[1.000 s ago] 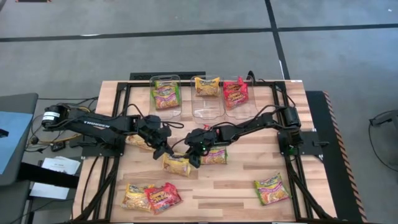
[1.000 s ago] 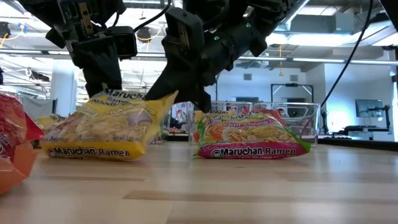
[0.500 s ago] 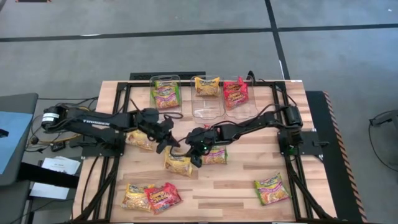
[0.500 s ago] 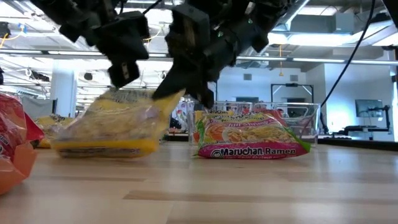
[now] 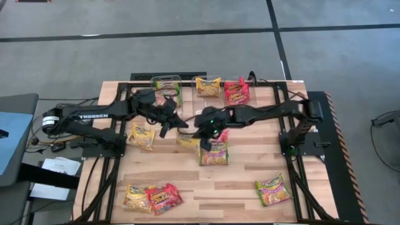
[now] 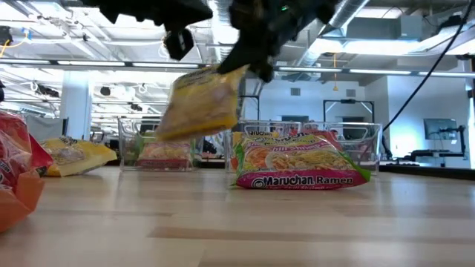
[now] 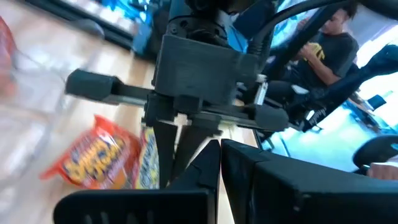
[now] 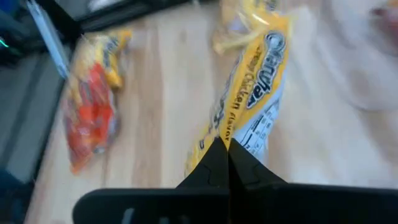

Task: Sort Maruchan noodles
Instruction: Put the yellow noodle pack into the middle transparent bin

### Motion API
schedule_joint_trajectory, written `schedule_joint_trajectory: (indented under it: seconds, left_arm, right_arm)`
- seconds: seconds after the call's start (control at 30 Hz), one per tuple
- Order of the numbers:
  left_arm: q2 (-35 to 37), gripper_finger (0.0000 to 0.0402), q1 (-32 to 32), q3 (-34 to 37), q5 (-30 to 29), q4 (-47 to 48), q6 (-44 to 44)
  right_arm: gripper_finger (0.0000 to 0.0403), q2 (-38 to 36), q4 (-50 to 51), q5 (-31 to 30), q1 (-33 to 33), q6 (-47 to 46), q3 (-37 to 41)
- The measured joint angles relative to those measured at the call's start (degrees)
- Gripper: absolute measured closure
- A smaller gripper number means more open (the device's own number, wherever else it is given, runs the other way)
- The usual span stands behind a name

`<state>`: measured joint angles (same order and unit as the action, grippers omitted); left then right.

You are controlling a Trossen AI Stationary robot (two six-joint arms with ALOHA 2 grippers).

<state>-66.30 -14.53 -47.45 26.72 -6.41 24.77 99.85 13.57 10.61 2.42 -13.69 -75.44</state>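
Observation:
My right gripper [image 5: 203, 134] is shut on a yellow Maruchan packet [image 5: 186, 140] in the air over the middle of the table. The packet also shows in the low view [image 6: 202, 104] and in the right wrist view [image 8: 252, 81]. My left gripper [image 5: 165, 127] is shut and empty, just left of the packet and above it [image 6: 177, 46]. A green packet [image 5: 214, 153] lies flat on the table just near of my right gripper. Three clear bins [image 5: 208, 100] stand at the far edge with packets in them. My right gripper pinches the yellow packet's end edge [image 8: 219, 138] between its two fingers, near the upper corner [image 6: 239, 74]. The fingers slant down from above. The packet hangs tilted below them, clear of the table.
A yellow packet [image 5: 142, 135] lies on the table's left side. A yellow and a red packet [image 5: 153, 197] lie at the near left, and a green one [image 5: 272, 189] at the near right. A seated person [image 7: 323, 43] shows beyond the table.
My right gripper has risen and gone toward the far edge, taking the yellow packet off the table; the packet now hangs tilted and clear. My left gripper has come away from the packet, up and toward the far edge.

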Motion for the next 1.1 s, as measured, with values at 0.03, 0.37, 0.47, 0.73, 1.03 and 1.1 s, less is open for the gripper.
schedule_joint_trajectory:
  seconds: [0.03,0.37,0.47,0.73,1.03,1.1]
  left_arm:
    - [0.0,0.0401,-0.5,-0.9,0.0,0.3,-0.7]
    - [0.0,0.0401,-5.8,-5.3,-0.1,1.1,-3.8]
    - [0.0,0.0401,-7.5,-5.3,-0.2,1.1,-4.8]
    - [0.0,0.0401,-11.9,-5.3,-3.5,3.5,-5.9]
    - [0.0,0.0401,-15.9,-5.3,-10.6,3.5,-7.7]
    - [0.0,0.0401,-16.7,-5.3,-11.2,3.5,-7.9]
  right_arm:
    - [0.0402,-1.2,1.7,0.0,0.7,1.0,0.0]
    - [0.0402,-10.6,6.4,-0.2,10.7,10.7,-0.7]
    - [0.0402,-12.8,7.1,-0.2,14.5,14.7,-0.6]
    - [0.0402,-14.4,9.3,2.8,25.4,25.5,-0.6]
    - [0.0402,-14.3,9.5,8.3,33.7,33.5,-0.6]
    - [0.0402,-14.3,9.4,10.3,35.0,35.0,-0.6]
